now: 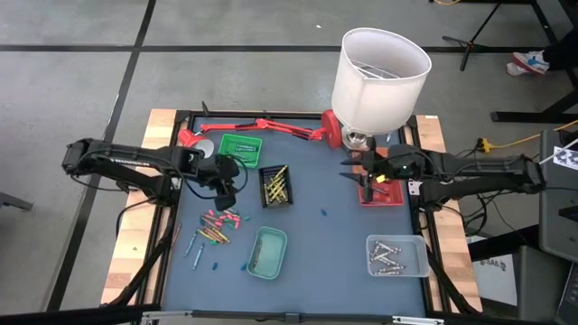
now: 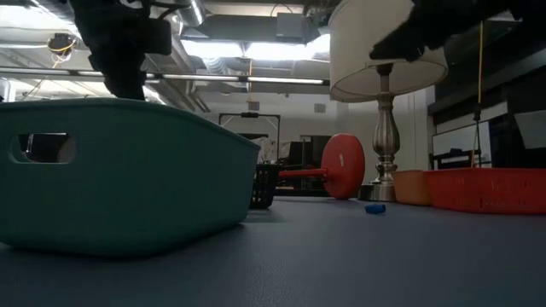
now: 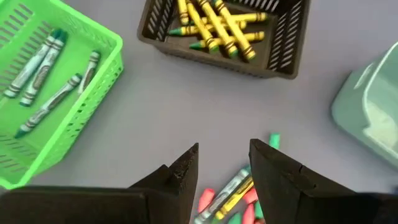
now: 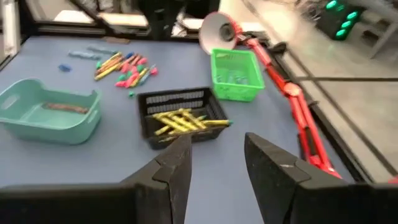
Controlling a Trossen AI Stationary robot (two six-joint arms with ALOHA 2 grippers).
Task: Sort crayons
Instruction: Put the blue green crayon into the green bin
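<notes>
A pile of loose crayons (image 1: 219,224) in red, pink, yellow and green lies on the blue mat, with some blue ones (image 1: 194,246) beside it. My left gripper (image 1: 226,200) hovers well above the pile's far edge, open and empty. In the left wrist view, its fingers (image 3: 224,168) stand over pink, yellow and green crayons (image 3: 233,198). My right gripper (image 1: 349,170) is open and empty by the red tray (image 1: 386,193), and its wrist view shows it holding nothing (image 4: 217,155).
A green tray (image 1: 239,147) holds several crayons. A black tray (image 1: 275,185) holds yellow ones. There is also a teal tray (image 1: 267,251), and a clear tray (image 1: 397,255) of silvery ones. A white-shaded lamp (image 1: 379,77) and a red lamp arm (image 1: 262,125) stand at the far edge. A blue bit (image 1: 322,213) lies mid-mat.
</notes>
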